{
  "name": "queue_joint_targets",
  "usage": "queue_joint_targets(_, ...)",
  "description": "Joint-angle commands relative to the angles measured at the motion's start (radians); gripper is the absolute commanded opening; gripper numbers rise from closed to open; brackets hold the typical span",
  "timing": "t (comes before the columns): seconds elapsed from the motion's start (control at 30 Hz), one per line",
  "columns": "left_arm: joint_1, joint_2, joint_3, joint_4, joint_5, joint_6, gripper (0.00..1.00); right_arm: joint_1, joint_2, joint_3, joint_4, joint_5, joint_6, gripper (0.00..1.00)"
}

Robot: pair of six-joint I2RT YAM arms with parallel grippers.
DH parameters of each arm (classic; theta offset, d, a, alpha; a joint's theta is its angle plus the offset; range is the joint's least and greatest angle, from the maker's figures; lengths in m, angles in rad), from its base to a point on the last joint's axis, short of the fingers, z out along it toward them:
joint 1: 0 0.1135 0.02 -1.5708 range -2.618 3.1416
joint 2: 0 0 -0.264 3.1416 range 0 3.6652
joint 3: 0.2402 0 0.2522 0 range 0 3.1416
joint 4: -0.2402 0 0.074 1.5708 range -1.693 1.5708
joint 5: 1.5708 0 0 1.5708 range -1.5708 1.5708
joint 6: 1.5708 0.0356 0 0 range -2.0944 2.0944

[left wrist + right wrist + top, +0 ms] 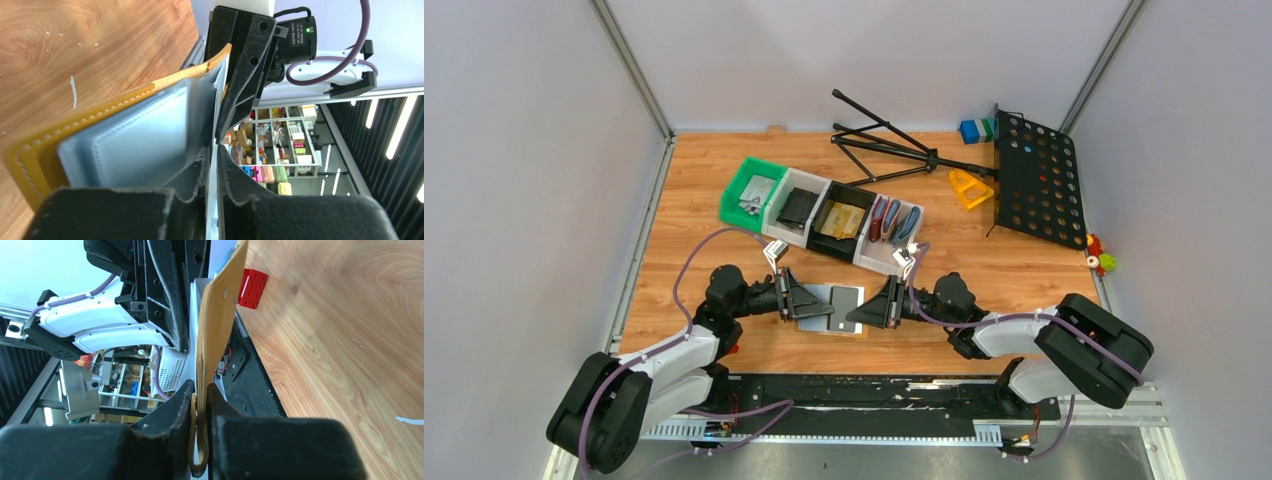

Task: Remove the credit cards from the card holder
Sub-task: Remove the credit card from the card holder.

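The card holder [834,305] is mustard-yellow with a pale grey-blue lining. It hangs open between my two grippers above the near middle of the table. My left gripper [807,300] is shut on a thin pale leaf of its inside [218,150]. The lining [125,140] shows in the left wrist view. My right gripper [881,303] is shut on the holder's folded mustard edge [201,390], and the outer face with its stud [224,290] stands upright there. No card shows in the holder. Gold-tan flat pieces that look like credit cards [842,218] lie in a black bin.
A row of bins stands behind: green [749,192], white with a black wallet [796,208], black [824,235], white with red and blue wallets [894,225]. A folded tripod [894,150], a perforated black plate [1036,180] and a yellow piece [970,187] lie at the back right. A red brick [252,287] lies by the near edge.
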Motion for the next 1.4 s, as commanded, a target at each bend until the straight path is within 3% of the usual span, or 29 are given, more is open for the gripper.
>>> queue_joint_targets(0.0,-0.003,-0.015,-0.003,0.079,0.012,-0.022,0.21,0.007,0.018,0.007,0.089,-0.001,0.018,0.01)
queue_joint_targets(0.13,-0.003,-0.015,-0.006,0.112,0.019,-0.051,0.26,0.007,0.039,0.003,0.127,-0.011,0.032,0.00)
queue_joint_targets(0.33,-0.001,-0.012,-0.005,0.132,0.026,-0.066,0.07,0.006,0.049,-0.013,0.159,-0.005,0.046,0.04)
queue_joint_targets(0.47,0.009,-0.009,-0.003,0.131,0.031,-0.068,0.00,0.003,0.036,-0.033,0.161,0.002,0.046,0.07)
queue_joint_targets(0.6,0.019,-0.013,0.001,0.130,0.039,-0.072,0.00,-0.003,0.018,-0.049,0.154,0.005,0.043,0.08)
queue_joint_targets(0.77,0.021,-0.011,0.005,0.139,0.040,-0.077,0.08,-0.005,0.007,-0.048,0.134,0.001,0.034,0.07)
queue_joint_targets(0.97,0.021,-0.011,0.004,0.142,0.044,-0.080,0.00,-0.011,0.015,-0.050,0.146,-0.004,0.036,0.07)
queue_joint_targets(1.23,0.066,-0.015,0.011,0.094,0.062,-0.051,0.00,-0.034,-0.029,-0.085,0.125,-0.006,0.031,0.07)
queue_joint_targets(1.37,0.116,-0.033,0.035,-0.037,0.087,0.029,0.00,-0.049,-0.077,-0.101,0.053,-0.001,0.000,0.07)
